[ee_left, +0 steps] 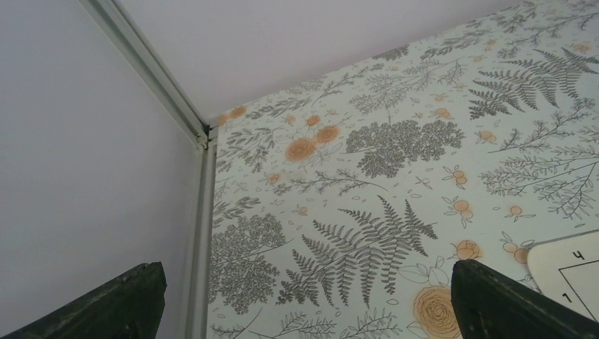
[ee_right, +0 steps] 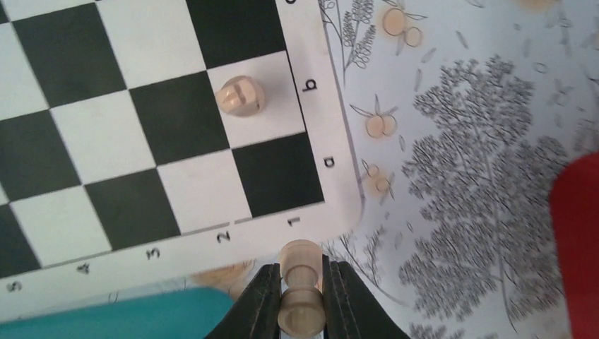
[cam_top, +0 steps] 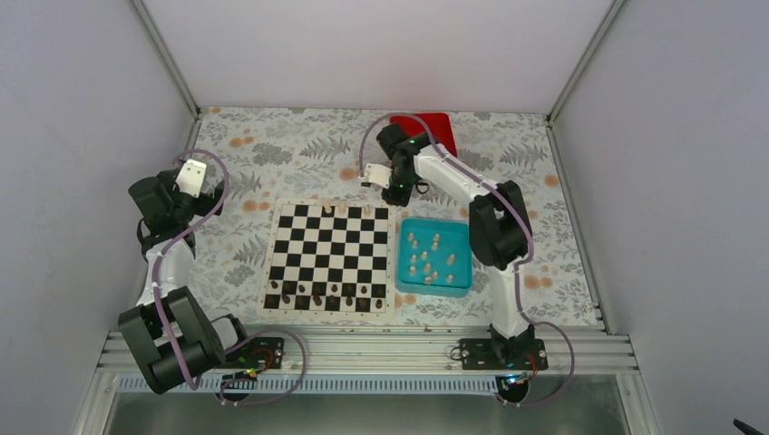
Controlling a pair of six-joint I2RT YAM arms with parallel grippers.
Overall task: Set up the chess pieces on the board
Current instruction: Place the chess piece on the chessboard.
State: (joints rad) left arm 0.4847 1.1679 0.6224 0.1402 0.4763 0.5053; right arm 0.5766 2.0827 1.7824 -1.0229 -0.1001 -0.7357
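Right end effector (ee_right: pixel 302 274) clamped on pale chess piece (ee_right: pixel 301 314), near board's (ee_right: pixel 176 191) 1 o'clock corner; left end effector (ee_left: pixel 305 267) wide apart.

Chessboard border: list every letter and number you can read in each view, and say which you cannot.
"a", "b": one border of the board, right wrist view.
"1", "2", "3", "4", "5": the border beside the teal tray, same view; further marks are cut off.
"h" upside down, "1": board corner, left wrist view.
Top view: border marks too small to read.
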